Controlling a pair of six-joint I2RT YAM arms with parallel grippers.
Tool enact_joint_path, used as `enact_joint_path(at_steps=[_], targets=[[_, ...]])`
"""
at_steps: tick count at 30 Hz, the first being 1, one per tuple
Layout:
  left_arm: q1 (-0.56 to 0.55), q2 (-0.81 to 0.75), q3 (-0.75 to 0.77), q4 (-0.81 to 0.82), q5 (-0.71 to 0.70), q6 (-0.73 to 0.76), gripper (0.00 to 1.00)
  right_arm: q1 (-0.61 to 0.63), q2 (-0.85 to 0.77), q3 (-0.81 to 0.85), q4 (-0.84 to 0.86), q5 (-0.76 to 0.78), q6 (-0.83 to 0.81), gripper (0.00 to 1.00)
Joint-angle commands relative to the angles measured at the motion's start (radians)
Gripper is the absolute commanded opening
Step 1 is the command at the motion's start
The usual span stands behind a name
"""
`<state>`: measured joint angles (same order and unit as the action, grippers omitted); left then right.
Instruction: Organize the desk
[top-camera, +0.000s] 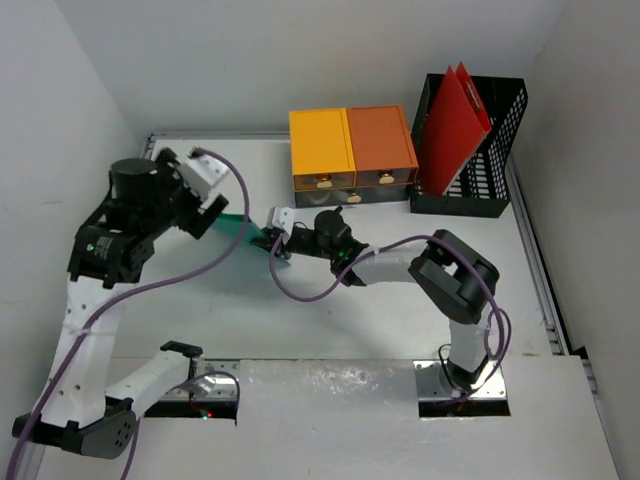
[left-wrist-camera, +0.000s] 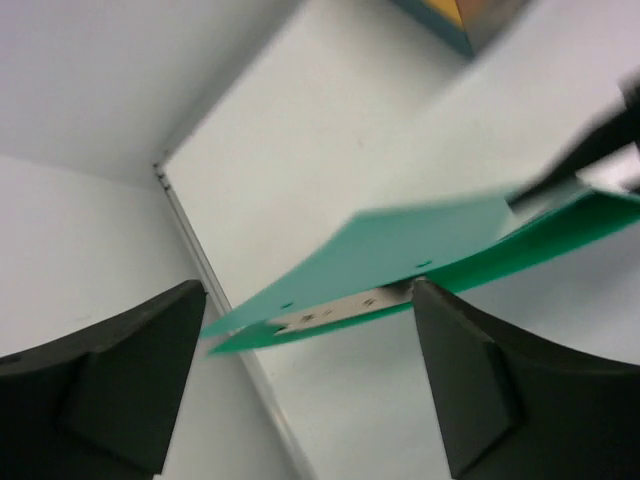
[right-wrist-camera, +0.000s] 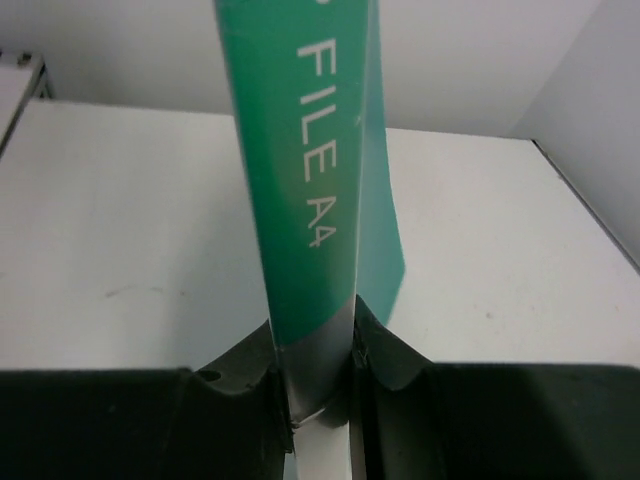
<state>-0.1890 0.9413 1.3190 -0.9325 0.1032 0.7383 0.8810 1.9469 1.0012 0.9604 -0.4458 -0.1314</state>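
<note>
Far left of the top view: left end effector (top-camera: 212, 218) wide, fingers spread either side of the green A4 file folder's (top-camera: 237, 228) free edge and not pinching it, though the left wrist view leaves it unclear whether one pad brushes the edge. Just right of that: right end effector (right-wrist-camera: 315, 345) narrow, clamped on the folder's spine end, with the cover standing on edge in the right wrist view. Folder carried above the worktop (top-camera: 340, 320), itself spread across the middle of the frame.

Judged a hand-over. Best finished by drawing the left arm straight back off the free edge before any swing, with the right clamp kept firm against flex and slip of the thin cover.

Wall and side rail close at the left; bare worktop below the folder and toward lower centre. Farther right, yellow-and-orange drawer box (top-camera: 352, 150) just beyond the right wrist, then black mesh file rack (top-camera: 500, 130) with red folders (top-camera: 455, 125) at upper right — probably the destination, so better to pass in front of the drawer box than across it.
</note>
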Motion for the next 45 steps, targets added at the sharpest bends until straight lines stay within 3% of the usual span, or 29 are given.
enact_joint_path(at_steps=[1,3,10,22,25,28,36,45], targets=[[0.0,-0.018,0.17,0.126,-0.092,-0.275,0.86,0.009,-0.106,-0.054,0.034,0.076,0.166,0.0],[0.002,-0.012,0.215,0.123,-0.138,-0.35,0.92,0.009,-0.16,-0.085,0.011,0.122,0.187,0.0],[0.002,-0.012,0.312,0.153,-0.286,-0.435,0.97,0.007,-0.341,-0.176,-0.109,0.252,0.222,0.0],[0.005,0.001,0.301,0.204,-0.444,-0.441,1.0,-0.017,-0.529,-0.182,-0.276,0.265,0.262,0.0],[0.005,0.016,0.258,0.234,-0.48,-0.447,1.0,-0.071,-0.548,-0.057,-0.44,0.246,0.282,0.0],[0.005,0.051,0.264,0.239,-0.513,-0.48,1.0,-0.207,-0.537,0.074,-0.5,0.181,0.357,0.0],[0.006,0.063,0.292,0.316,-0.52,-0.519,1.0,-0.347,-0.582,0.341,-0.629,0.19,0.299,0.0],[0.006,0.117,0.214,0.345,-0.455,-0.487,1.0,-0.701,-0.703,0.546,-0.692,0.312,0.317,0.0]])
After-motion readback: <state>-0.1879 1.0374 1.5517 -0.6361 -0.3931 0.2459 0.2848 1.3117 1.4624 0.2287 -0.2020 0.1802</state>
